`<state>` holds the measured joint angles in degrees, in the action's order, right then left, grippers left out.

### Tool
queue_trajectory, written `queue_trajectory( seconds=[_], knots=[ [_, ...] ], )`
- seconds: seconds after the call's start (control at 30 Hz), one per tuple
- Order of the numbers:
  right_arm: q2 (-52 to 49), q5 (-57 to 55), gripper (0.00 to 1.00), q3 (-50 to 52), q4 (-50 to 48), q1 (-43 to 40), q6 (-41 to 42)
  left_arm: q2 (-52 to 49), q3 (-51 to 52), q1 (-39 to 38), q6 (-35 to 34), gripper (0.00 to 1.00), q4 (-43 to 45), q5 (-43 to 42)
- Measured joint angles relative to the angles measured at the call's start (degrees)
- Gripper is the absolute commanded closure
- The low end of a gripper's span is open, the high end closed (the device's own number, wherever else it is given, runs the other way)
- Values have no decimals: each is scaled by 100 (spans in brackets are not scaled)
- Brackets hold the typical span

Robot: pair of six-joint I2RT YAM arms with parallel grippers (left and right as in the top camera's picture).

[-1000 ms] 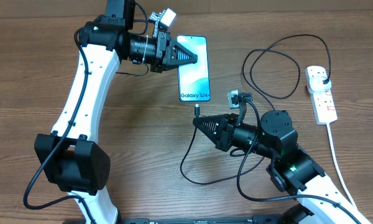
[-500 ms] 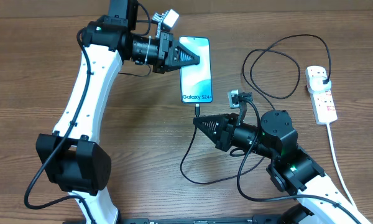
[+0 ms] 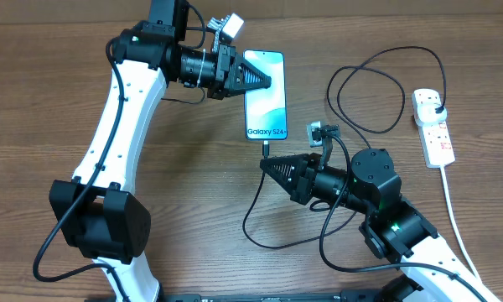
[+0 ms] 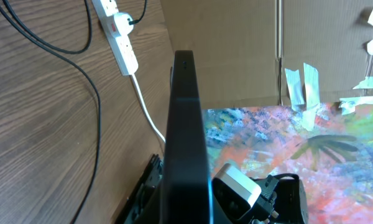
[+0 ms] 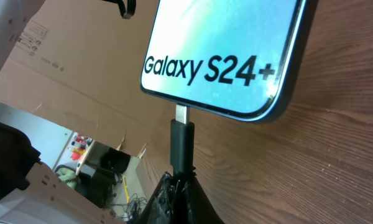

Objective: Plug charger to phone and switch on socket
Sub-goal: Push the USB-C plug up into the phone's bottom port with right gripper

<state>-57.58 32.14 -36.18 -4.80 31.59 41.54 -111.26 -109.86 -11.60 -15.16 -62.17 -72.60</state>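
Observation:
The phone lies lengthwise with its light-blue screen up and its lettering at the near end. My left gripper is shut on its left edge. In the left wrist view the phone shows edge-on. My right gripper is shut on the charger's black connector just below the phone. In the right wrist view the connector points at the phone, and its metal tip meets the bottom edge with most of the tip showing. The white socket strip lies at the far right with the white plug in it.
The black cable loops between the phone and the strip, and again in front of my right arm. The strip's thick white cord runs to the near right edge. The strip also shows in the left wrist view.
My left gripper has carried the phone slightly right and nearer, closing the gap to the connector. My right arm has not moved.

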Motion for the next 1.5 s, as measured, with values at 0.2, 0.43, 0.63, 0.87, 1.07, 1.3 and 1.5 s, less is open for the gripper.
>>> queue_trajectory(
  seconds=[0.2, 0.43, 0.63, 0.87, 1.07, 1.3, 1.5],
  knots=[
    [0, -2, 96, 0, 2, 0, 0, 0, 0, -2, 74, 96, 0, 9],
    [0, -90, 96, 0, 68, 0, 15, 0, 0, -4, 76, 96, 0, 4],
    [0, -105, 96, 0, 68, 0, 24, 0, 0, -7, 79, 96, 0, 2],
    [0, -118, 96, 0, 24, 0, 61, 0, 0, -4, 133, 96, -7, 0],
    [0, -122, 96, 0, -31, 4, 175, 0, 0, -4, 210, 96, -42, -17],
    [0, -170, 96, 0, -39, 7, 289, 0, 0, -7, 251, 96, -42, -17],
    [0, -212, 96, 0, -26, 33, 332, 0, 0, -46, 352, 96, -50, -15]
  ],
)
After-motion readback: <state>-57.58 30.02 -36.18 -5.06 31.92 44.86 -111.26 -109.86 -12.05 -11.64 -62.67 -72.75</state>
